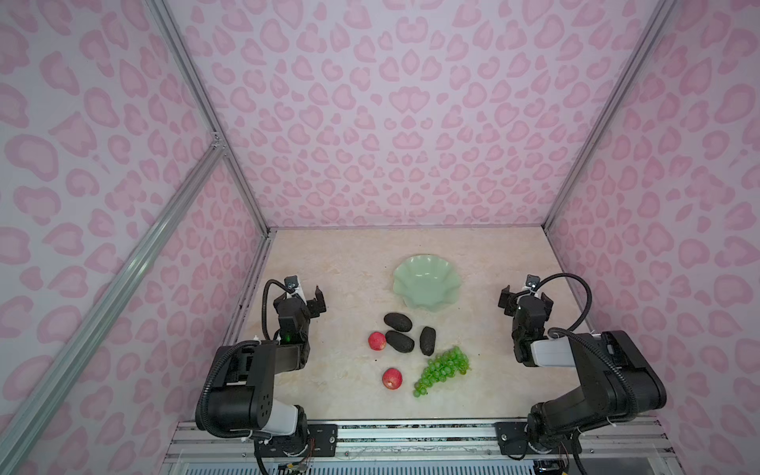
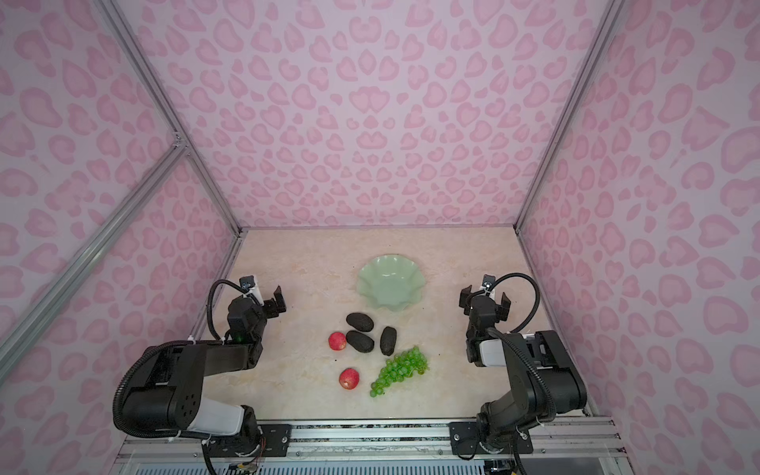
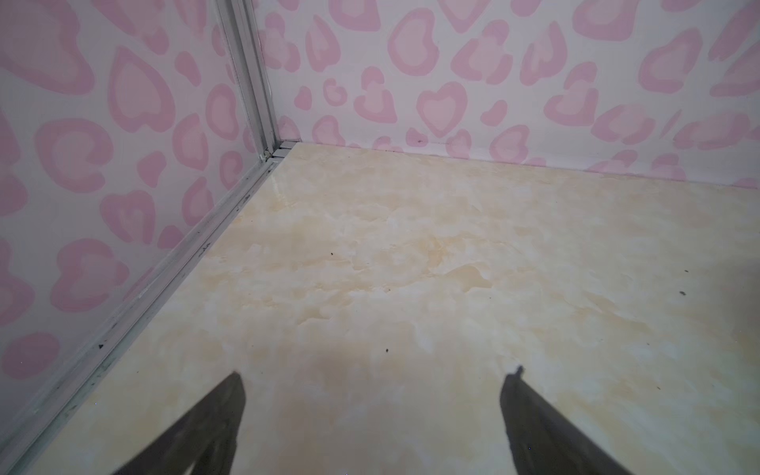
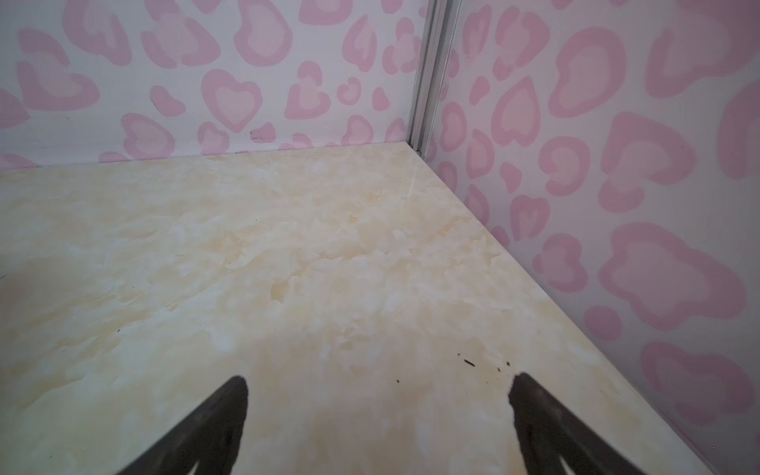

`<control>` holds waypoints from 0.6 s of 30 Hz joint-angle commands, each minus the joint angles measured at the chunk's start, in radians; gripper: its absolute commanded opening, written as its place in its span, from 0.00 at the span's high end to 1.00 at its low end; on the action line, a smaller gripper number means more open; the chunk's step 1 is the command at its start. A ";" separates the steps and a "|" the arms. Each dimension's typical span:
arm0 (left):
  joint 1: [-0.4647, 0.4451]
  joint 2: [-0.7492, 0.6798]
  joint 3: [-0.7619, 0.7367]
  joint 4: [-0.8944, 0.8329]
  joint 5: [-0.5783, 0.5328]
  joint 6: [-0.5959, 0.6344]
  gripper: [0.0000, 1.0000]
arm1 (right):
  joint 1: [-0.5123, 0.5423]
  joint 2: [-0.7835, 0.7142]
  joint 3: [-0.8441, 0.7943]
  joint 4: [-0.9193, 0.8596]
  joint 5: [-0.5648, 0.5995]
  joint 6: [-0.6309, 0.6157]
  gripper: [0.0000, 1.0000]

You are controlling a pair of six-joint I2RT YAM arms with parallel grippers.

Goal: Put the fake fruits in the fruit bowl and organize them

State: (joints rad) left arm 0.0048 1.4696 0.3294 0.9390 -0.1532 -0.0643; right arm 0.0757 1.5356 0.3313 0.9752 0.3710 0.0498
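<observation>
Both arms are folded close to their bases on the front rail, 1 at each side edge of the marbled table (image 1: 349, 263). The left arm's elbow is bent sharply and its forearm reaches forward. The left gripper (image 1: 307, 297) aims toward the far left corner, where the pink heart-patterned walls (image 3: 452, 82) meet. Its jaws are spread wide, and the wrist view shows only bare tabletop between them. The right arm mirrors this pose, with the right gripper (image 1: 525, 298) aimed at the far right corner and its jaws equally wide and empty. In both top views the fruit bowl (image 1: 426, 283) sits empty between the 2 grippers, nearer the right one and well apart from both. All 6 fruits lie on the table in front of the bowl. The rear avocado (image 1: 398, 322) is nearest its rim, with the middle avocado (image 1: 399, 341) just in front of it and the side avocado (image 1: 427, 340) beside them. The upper red fruit (image 1: 377, 341) touches or nearly touches the middle avocado. The lower red fruit (image 1: 392, 378) lies close to the rail, beside the green grapes (image 1: 444, 370).
</observation>
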 commanded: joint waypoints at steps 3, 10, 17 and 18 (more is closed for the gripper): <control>0.002 0.000 0.002 0.032 0.010 0.001 0.02 | 0.000 0.004 0.002 0.009 0.014 0.007 0.01; 0.002 0.000 0.002 0.032 0.009 -0.002 0.02 | -0.012 0.005 0.006 0.002 -0.015 0.014 0.01; 0.002 0.003 0.005 0.028 0.010 -0.002 0.02 | -0.022 -0.003 0.002 -0.001 -0.038 0.016 0.01; 0.003 0.002 0.005 0.028 0.010 -0.002 0.02 | -0.022 -0.002 0.002 0.000 -0.038 0.016 0.01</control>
State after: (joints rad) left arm 0.0055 1.4696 0.3294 0.9398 -0.1532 -0.0643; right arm 0.0525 1.5330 0.3325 0.9733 0.3332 0.0605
